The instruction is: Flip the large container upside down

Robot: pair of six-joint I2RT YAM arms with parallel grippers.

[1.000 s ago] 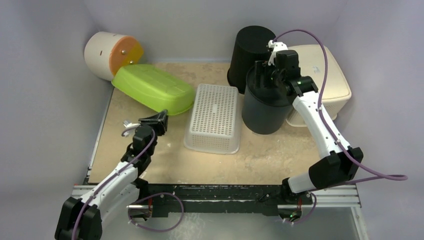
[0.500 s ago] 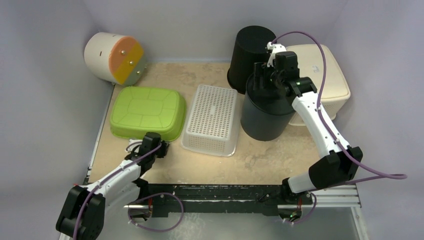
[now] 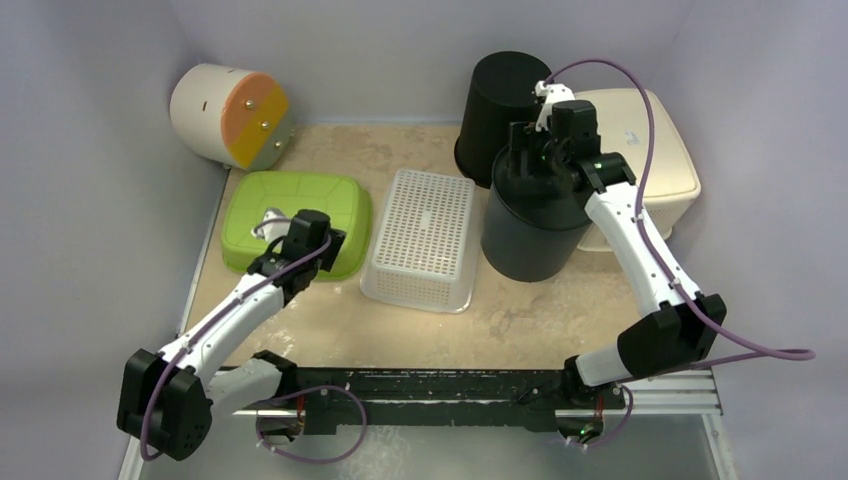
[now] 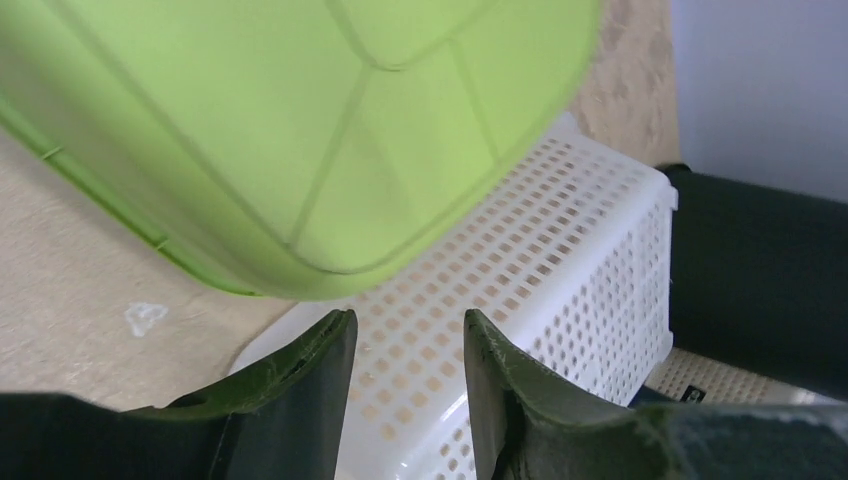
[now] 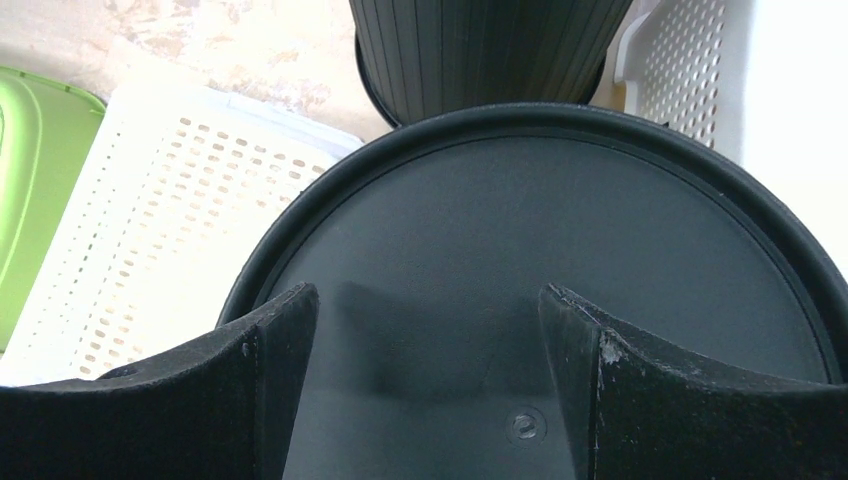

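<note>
The large green tub [image 3: 290,215] lies bottom up on the table at the left, its ribbed base facing up. It fills the top of the left wrist view [image 4: 300,120]. My left gripper [image 3: 325,245] hovers at the tub's near right corner, open and empty, with nothing between its fingers [image 4: 410,330]. My right gripper [image 3: 527,150] is open just above the flat base of an upturned black bin [image 3: 530,225]. Its fingers straddle bare black plastic [image 5: 428,300] without gripping.
A white perforated basket [image 3: 425,235] lies bottom up between the tub and the black bin. A second black bin [image 3: 495,95] and a cream hamper [image 3: 655,150] stand at the back right. A white drum with an orange face [image 3: 225,115] leans in the back left corner.
The green tub dropped from tilted on its edge to flat, bottom up. My left gripper then rose from the tub's front rim to above its near right corner. The right arm stayed still.
</note>
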